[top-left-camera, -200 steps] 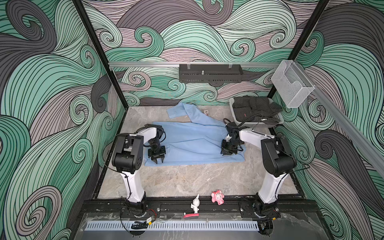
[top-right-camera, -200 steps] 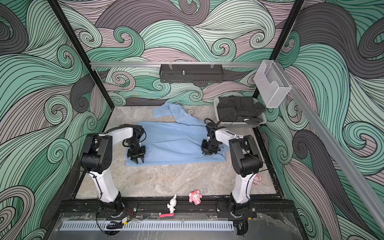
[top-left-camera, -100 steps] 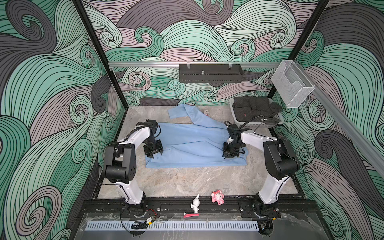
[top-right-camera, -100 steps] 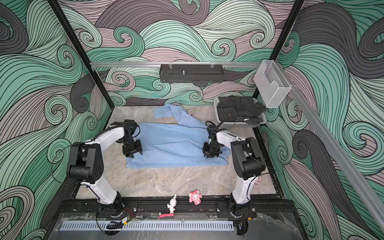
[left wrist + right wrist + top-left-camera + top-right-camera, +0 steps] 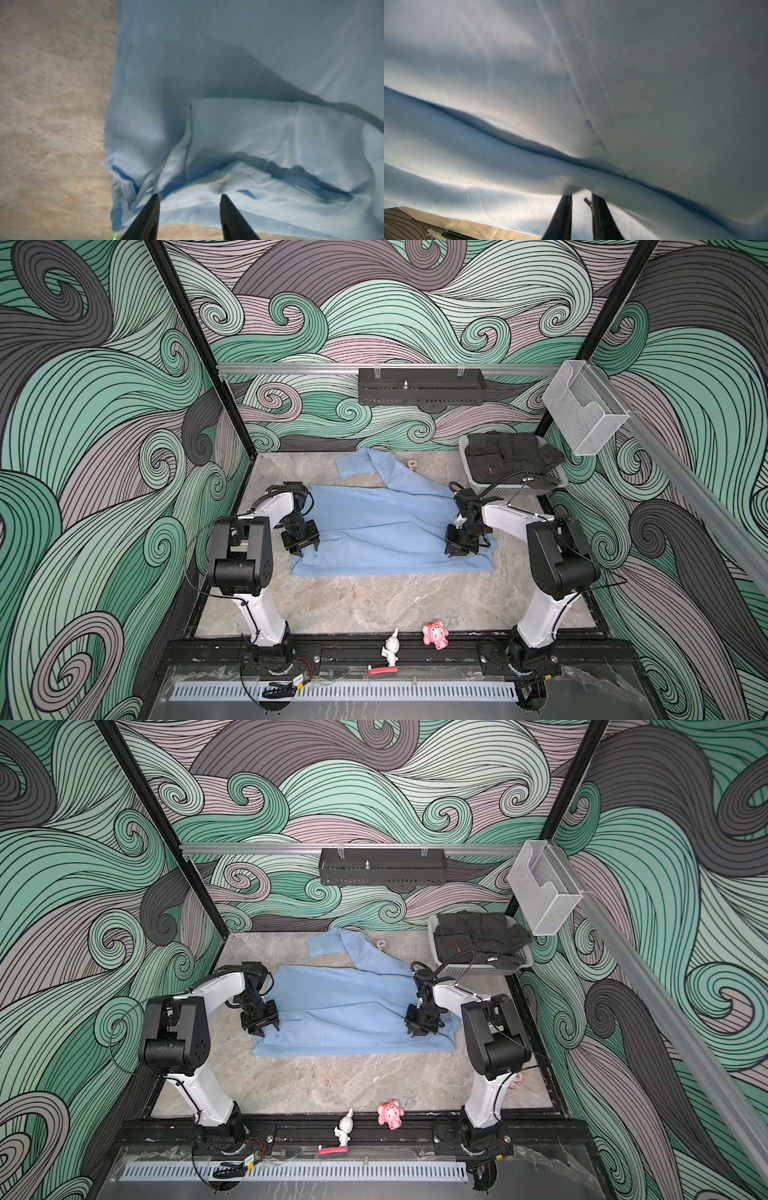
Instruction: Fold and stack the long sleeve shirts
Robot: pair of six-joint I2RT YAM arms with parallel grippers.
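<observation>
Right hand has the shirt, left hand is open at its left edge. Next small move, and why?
Probably lower the left hand and close it on the rumpled left edge of the light-blue shirt. It stands open over that edge, holding nothing, while the right hand pinches a fold on the opposite side, so an even lift needs both.

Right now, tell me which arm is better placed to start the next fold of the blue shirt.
Probably right: the right claw pinches the thin light-blue woven shirt, while the left claw hangs open above its edge, gripping nothing.
</observation>
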